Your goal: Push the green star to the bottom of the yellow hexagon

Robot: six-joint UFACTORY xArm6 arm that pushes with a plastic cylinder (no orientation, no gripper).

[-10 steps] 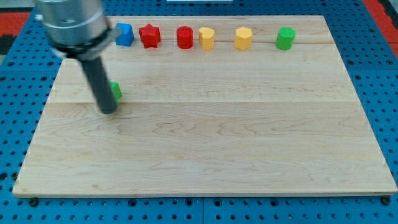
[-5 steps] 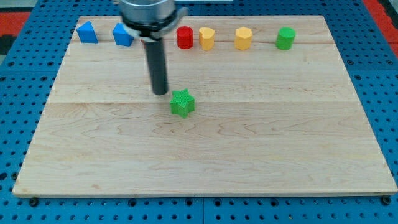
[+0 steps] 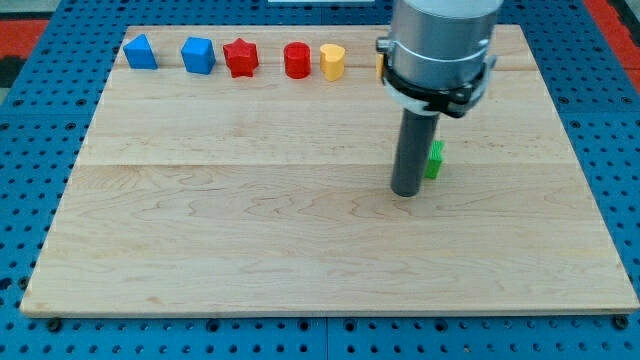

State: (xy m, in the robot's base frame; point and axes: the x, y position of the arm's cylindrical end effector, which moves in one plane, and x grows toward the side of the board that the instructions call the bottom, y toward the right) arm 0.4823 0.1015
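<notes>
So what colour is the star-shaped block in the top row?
Red, clearest in the camera view.

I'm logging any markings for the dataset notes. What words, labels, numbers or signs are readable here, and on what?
None: no readable text, number or sign on the wooden board, the coloured blocks, the blue pegboard or the arm above my tip.

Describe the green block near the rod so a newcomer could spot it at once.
On the wooden board, look right of centre, where the dark rod comes down to my tip. The green star peeks out just to the view's right of the rod, mostly hidden. It is the only block away from the top row.
</notes>
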